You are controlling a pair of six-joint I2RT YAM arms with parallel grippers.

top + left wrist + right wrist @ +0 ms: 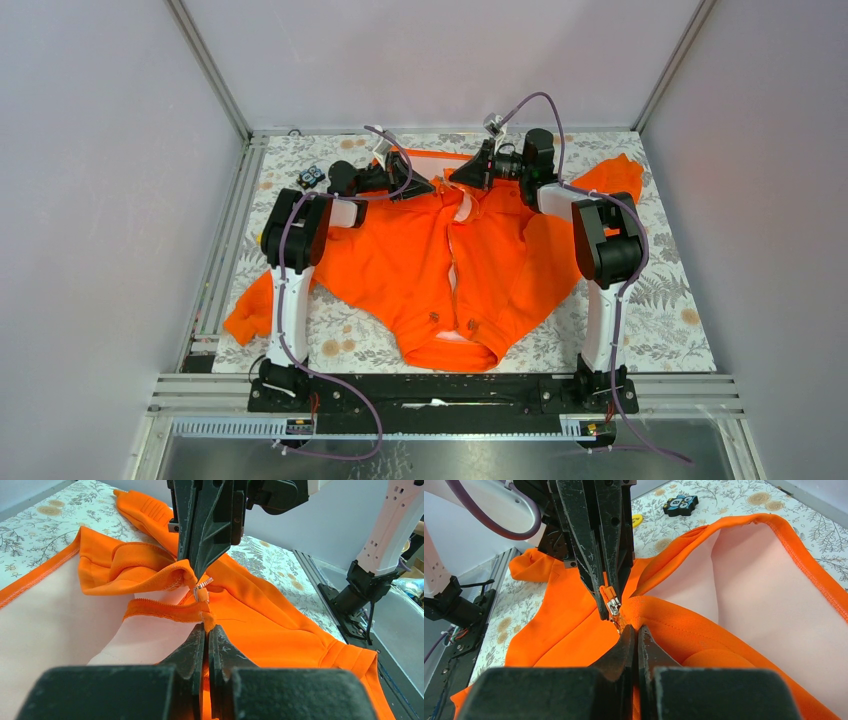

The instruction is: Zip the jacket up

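Large bright orange fabric jacket lies spread on the leaf-and-flower printed table cover, beneath both end effectors, most of it on their near side. Left gripper and right gripper meet tip to tip over the jacket's far edge, at the far end of the centre front opening. From there the garment runs back toward the arm bases. Left gripper: fingers pressed together, pinching an orange edge strip of the opening right at the tips. Right gripper: fingers likewise pressed together, orange fabric caught between them. Small silver zipper slider sits just beyond the right gripper's tips, between the two grippers and close against the left gripper's fingers. Cannot tell whether either gripper holds the slider itself. Pale pink lining shows on the far side of both grippers, where the jacket's edge is turned back. The front opening stands narrowly parted from the grippers down to its near end. One sleeve trails out past the left arm toward the near-left corner, and the other sleeve lies beyond the right gripper's wrist, far right. A small black-and-blue block rests on the table cover beyond the left gripper, off the fabric. A yellow disc lies nearer, partly hidden behind that gripper.
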